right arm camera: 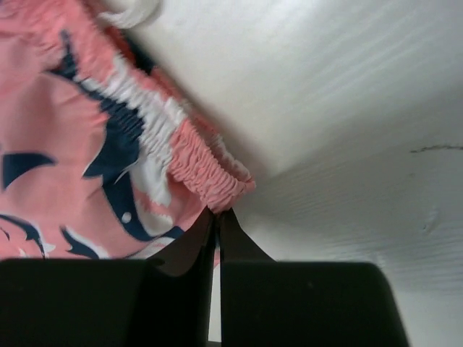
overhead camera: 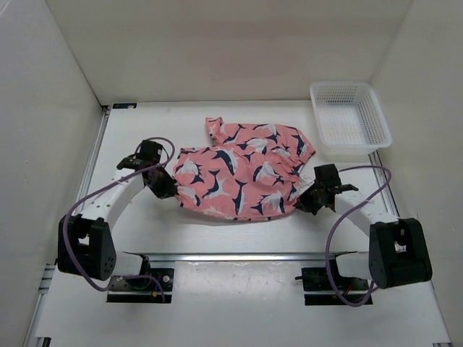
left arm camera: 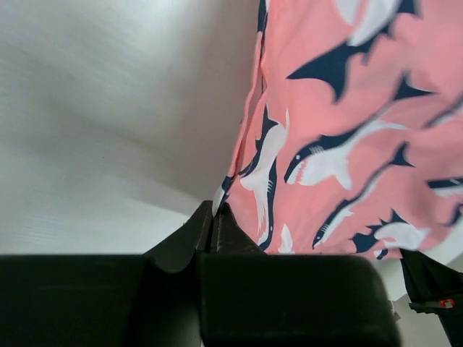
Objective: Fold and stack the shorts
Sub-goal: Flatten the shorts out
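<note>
The salmon-pink shorts with navy-and-white sharks lie spread on the white table, a corner flipped up at the back left. My left gripper is at their left edge, shut on the hem; in the left wrist view the fabric edge is pinched between the closed jaws of that gripper. My right gripper is at their right edge, shut on the gathered elastic waistband, which sits between the closed jaws of that gripper.
A white plastic mesh basket stands at the back right, close beyond the shorts' right corner. White walls enclose the table on three sides. A metal rail runs across the near edge.
</note>
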`<act>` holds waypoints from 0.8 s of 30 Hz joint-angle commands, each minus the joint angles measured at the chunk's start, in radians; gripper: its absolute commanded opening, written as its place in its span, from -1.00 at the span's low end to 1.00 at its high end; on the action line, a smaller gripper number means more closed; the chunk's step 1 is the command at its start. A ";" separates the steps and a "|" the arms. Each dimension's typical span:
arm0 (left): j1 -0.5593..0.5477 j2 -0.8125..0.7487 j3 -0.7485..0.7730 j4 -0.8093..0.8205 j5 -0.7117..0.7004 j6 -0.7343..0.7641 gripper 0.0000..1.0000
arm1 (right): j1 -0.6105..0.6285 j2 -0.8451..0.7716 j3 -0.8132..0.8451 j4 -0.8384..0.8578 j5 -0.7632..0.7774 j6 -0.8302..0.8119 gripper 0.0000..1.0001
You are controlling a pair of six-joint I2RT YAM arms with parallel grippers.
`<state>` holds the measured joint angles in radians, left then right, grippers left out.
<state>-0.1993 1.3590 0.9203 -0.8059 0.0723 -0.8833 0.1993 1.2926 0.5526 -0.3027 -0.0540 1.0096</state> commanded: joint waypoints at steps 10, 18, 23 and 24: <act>0.159 -0.141 0.671 -0.245 -0.028 0.121 -0.80 | 0.032 -0.191 0.748 -0.413 0.143 -0.294 -1.00; 0.193 -0.368 0.934 -0.211 -0.167 0.135 -0.80 | 0.042 -0.220 1.240 -0.559 -0.127 -0.491 -1.00; 0.193 -0.425 1.136 -0.231 -0.277 0.176 -0.80 | 0.042 -0.239 1.487 -0.659 -0.262 -0.560 -1.00; 0.193 -0.425 1.169 -0.248 -0.296 0.188 -0.80 | 0.042 -0.251 1.507 -0.659 -0.282 -0.560 -1.00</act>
<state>-0.0273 0.9226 2.0243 -1.0119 -0.0273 -0.7506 0.2520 1.0748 1.9774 -0.8814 -0.2802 0.5484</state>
